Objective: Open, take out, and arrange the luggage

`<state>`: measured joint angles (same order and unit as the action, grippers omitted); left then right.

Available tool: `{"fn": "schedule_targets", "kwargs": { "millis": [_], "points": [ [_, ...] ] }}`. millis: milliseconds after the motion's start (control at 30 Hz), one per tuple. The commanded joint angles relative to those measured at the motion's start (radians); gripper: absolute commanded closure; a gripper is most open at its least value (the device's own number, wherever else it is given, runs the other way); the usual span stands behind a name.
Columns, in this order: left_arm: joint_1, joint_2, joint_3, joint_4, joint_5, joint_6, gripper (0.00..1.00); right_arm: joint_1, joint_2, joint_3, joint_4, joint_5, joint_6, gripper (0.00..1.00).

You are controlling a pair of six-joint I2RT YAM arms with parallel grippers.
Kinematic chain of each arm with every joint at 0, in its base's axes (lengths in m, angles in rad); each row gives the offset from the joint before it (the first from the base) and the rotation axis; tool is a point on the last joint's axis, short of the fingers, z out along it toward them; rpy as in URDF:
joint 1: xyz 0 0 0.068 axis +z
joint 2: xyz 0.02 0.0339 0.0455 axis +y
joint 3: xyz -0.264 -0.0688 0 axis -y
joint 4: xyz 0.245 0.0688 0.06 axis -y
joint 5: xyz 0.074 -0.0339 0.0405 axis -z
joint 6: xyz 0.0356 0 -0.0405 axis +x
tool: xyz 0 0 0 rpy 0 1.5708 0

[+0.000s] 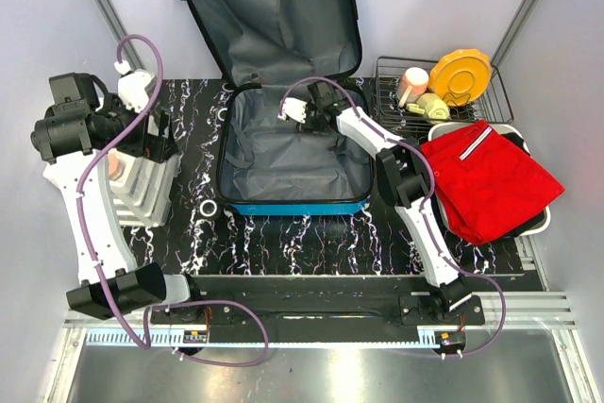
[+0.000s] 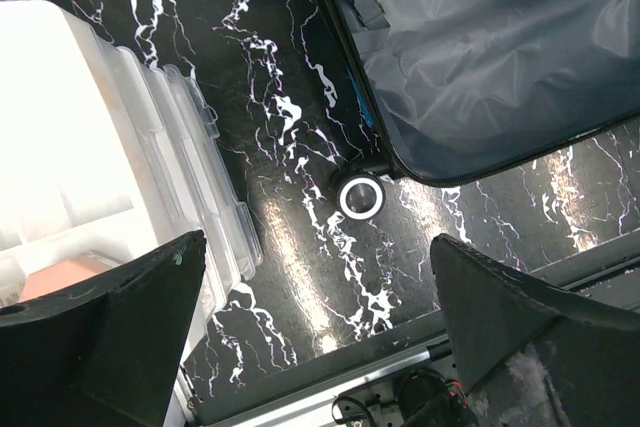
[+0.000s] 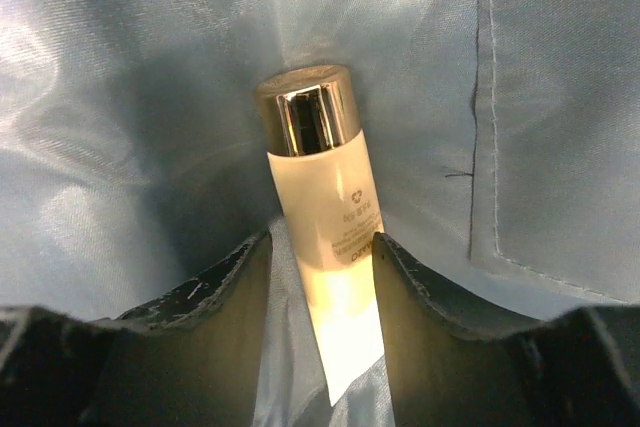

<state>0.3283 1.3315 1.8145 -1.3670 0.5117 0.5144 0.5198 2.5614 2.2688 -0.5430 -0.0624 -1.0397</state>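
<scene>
The blue luggage [image 1: 283, 153] lies open on the black marble table, lid [image 1: 274, 16] propped up at the back, grey lining showing. My right gripper [image 1: 300, 112] reaches into the base near the hinge. In the right wrist view my right gripper [image 3: 322, 277] is closed around a white bottle [image 3: 320, 197] with a shiny metallic cap, with a fold of lining against the left finger. My left gripper [image 1: 151, 143] hovers left of the luggage; in the left wrist view my left gripper [image 2: 320, 327] is open and empty above bare table, the luggage corner [image 2: 500, 67] and a wheel [image 2: 359, 196] ahead.
A white plastic bin [image 1: 142, 186] stands left of the luggage, under the left gripper, and shows in the left wrist view [image 2: 90, 147]. A wire rack [image 1: 396, 82] with a yellow plate [image 1: 460, 75] stands back right. A red garment [image 1: 486, 181] lies on a tray [image 1: 533, 224] at right.
</scene>
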Motion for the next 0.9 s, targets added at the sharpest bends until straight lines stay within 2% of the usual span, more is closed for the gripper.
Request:
{"fn": "schedule_targets", "kwargs": {
  "millis": [0, 100, 167, 233, 267, 333, 367, 467, 567, 667, 733, 767, 833, 867],
  "points": [
    [-0.003, -0.044, -0.04, 0.022, 0.007, -0.016, 0.01, 0.008, 0.036, -0.009, 0.071, 0.021, -0.026, 0.46],
    [-0.003, -0.06, -0.061, 0.04, 0.002, -0.024, 0.01, 0.005, 0.068, 0.027, 0.072, 0.036, 0.027, 0.44],
    [-0.003, -0.066, -0.06, 0.048, 0.002, -0.025, 0.01, 0.006, 0.071, 0.031, 0.069, 0.026, 0.049, 0.48],
    [-0.003, -0.068, -0.057, 0.052, 0.005, -0.024, 0.01, 0.005, 0.063, 0.034, 0.069, 0.021, 0.067, 0.55],
    [-0.003, -0.069, -0.054, 0.058, 0.005, -0.022, 0.01, 0.005, 0.057, 0.037, 0.061, 0.016, 0.091, 0.64],
    [-0.005, -0.081, -0.053, 0.072, 0.01, -0.017, 0.01, 0.006, 0.019, 0.044, 0.055, 0.007, 0.131, 0.74],
    [-0.003, -0.087, -0.057, 0.092, 0.011, -0.016, 0.01, 0.005, 0.001, 0.049, 0.048, -0.003, 0.182, 0.83],
    [-0.003, -0.117, -0.081, 0.156, 0.022, -0.016, 0.01, 0.005, -0.087, 0.06, 0.038, -0.043, 0.292, 0.91],
    [-0.003, -0.143, -0.109, 0.245, 0.046, -0.072, 0.01, 0.005, -0.173, 0.098, 0.005, -0.091, 0.444, 0.93],
    [-0.005, -0.167, -0.139, 0.322, 0.26, -0.053, 0.01, 0.005, -0.253, 0.141, -0.041, -0.158, 0.617, 0.96],
    [-0.006, -0.213, -0.213, 0.39, 0.356, -0.008, 0.01, 0.005, -0.303, 0.167, -0.076, -0.198, 0.708, 0.99],
    [-0.011, -0.23, -0.242, 0.443, 0.448, 0.021, 0.01, 0.005, -0.316, 0.175, -0.087, -0.241, 0.806, 1.0],
    [-0.065, -0.279, -0.311, 0.463, 0.505, 0.172, 0.01, 0.005, -0.348, 0.199, -0.139, -0.296, 0.903, 1.0],
    [-0.099, -0.294, -0.346, 0.465, 0.51, 0.299, 0.01, 0.005, -0.355, 0.202, -0.156, -0.356, 0.994, 1.0]
  ]
}}
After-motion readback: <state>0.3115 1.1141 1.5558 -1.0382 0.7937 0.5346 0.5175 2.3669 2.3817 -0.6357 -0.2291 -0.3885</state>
